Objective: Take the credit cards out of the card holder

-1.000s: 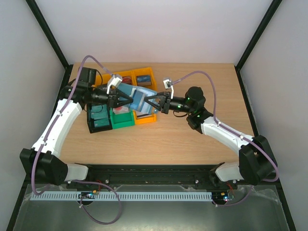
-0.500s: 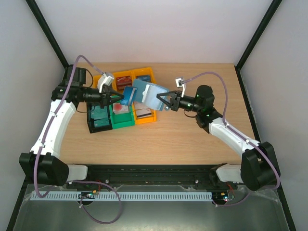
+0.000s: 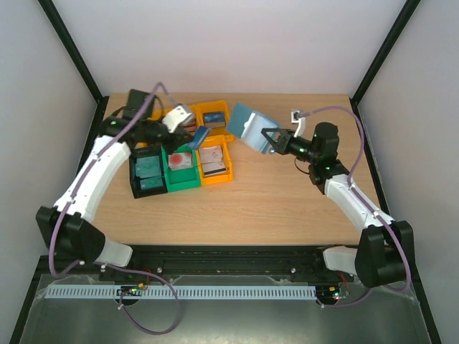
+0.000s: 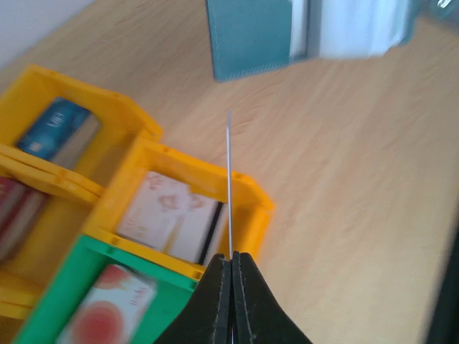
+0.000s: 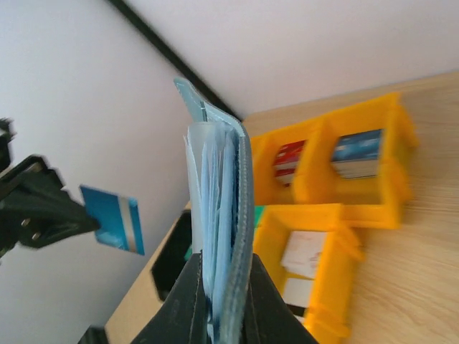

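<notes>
Wood tabletop [image 3: 272, 208], white walls [image 3: 229, 43]; left fingers [image 4: 211, 301] pinch a card [image 5: 115, 218], right fingers [image 5: 181, 304] clamp holder [image 5: 229, 215].

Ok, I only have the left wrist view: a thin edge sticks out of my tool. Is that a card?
Observer: Yes. The right wrist view shows its face: a blue card with a pale stripe, pinched in the left tool.
Operator: Is the card holder lying on the table?
Observer: No. The right tool holds the card holder up in the air.
Operator: Any bin beyond my green one?
Observer: A black bin stands just left of the green bin.
</notes>
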`<action>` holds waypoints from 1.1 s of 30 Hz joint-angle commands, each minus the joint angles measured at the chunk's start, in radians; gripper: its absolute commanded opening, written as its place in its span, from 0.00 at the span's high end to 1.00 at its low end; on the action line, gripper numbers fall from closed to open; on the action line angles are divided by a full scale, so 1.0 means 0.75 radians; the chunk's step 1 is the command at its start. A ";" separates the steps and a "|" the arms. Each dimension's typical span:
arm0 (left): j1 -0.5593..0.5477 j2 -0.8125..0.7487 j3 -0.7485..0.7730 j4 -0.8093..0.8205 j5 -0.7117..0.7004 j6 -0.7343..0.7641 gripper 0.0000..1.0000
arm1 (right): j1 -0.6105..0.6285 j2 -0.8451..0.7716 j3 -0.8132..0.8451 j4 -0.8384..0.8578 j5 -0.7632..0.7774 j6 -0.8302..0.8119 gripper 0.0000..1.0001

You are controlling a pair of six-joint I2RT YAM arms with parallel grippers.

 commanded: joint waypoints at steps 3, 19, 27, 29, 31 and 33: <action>-0.344 0.247 0.189 0.165 -0.955 0.205 0.98 | -0.203 -0.023 -0.002 -0.099 0.096 0.050 0.98; -0.442 1.089 0.544 0.906 -1.601 0.835 0.98 | -0.456 -0.022 -0.051 -0.207 0.044 0.119 0.98; -0.382 1.267 0.761 0.713 -1.499 0.815 0.98 | -0.456 0.010 -0.049 -0.181 0.012 0.123 0.98; -0.376 1.271 0.750 0.702 -1.470 0.823 0.98 | -0.456 0.027 -0.050 -0.167 0.000 0.133 0.98; -0.375 1.282 0.747 0.687 -1.450 0.836 0.98 | -0.456 0.037 -0.047 -0.153 -0.010 0.144 0.98; -0.370 1.290 0.746 0.673 -1.421 0.835 0.98 | -0.456 0.039 -0.046 -0.144 -0.018 0.152 0.98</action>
